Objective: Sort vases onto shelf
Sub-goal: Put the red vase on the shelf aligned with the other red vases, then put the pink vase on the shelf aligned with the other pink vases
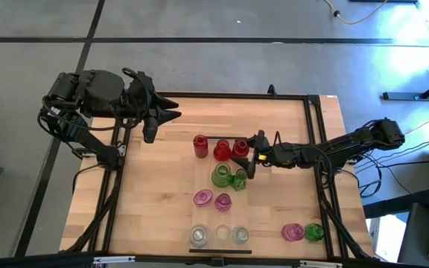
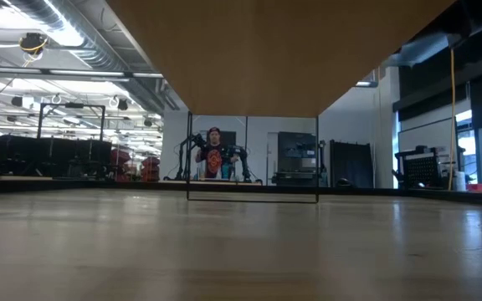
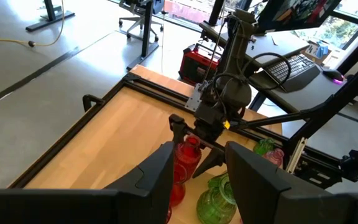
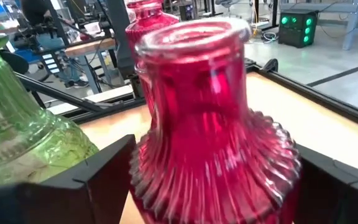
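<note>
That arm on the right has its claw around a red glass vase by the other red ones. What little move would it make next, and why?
Probably draw the right gripper straight back, away from the ribbed red glass vase. Its fingers stand wide on either side of the vase, which stands upright on the long pale wood shelf beside two other red vases, with a green glass vase close by. The left gripper waits off to the side.

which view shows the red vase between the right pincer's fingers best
The right wrist view: the red vase fills it, between the open right pincer. The high view shows it small from above; the left wrist view partly, in front of that arm; the low view not at all.
</note>
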